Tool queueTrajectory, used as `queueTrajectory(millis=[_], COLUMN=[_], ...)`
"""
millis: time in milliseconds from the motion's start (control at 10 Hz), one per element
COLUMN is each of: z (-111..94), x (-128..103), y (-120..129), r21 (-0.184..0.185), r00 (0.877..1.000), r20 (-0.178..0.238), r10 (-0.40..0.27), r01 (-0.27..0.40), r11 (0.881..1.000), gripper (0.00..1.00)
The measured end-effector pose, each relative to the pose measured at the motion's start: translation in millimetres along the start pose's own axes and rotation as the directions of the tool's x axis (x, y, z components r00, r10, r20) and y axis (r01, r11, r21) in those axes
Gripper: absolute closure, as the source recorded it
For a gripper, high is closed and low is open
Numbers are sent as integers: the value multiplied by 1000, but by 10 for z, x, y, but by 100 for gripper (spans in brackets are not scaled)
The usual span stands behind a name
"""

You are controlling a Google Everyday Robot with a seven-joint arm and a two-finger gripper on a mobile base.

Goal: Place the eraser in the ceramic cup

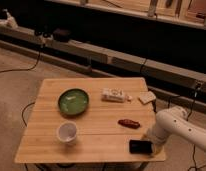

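While my gripper (153, 148) sits beside the flat black rectangular eraser (140, 147), at the near edge of the wooden table (96, 145), grip state: cannot tell. Likely light, stiff, slick; pinch across its 2 long sides.

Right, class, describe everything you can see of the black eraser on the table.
The eraser is a flat black rectangular block with rounded corners, and it looks smooth and slightly glossy. It lies flat on the wooden table near the front right corner, its long side along the front edge. The gripper is down at its right end; contact cannot be confirmed. The eraser is not in the ceramic cup, which stands apart to its left.
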Motion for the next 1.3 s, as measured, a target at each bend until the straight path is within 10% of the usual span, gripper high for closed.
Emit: queueTrajectory(millis=[300,900,1300], z=[32,-289,-405], x=[-23,-355,-611], y=[6,-336,-810], r21=[2,83,55], r00=[1000,994,982], r20=[-14,62,138], r10=[-22,-91,-126], r01=[22,85,119], r11=[1000,993,991], gripper=[98,100,100])
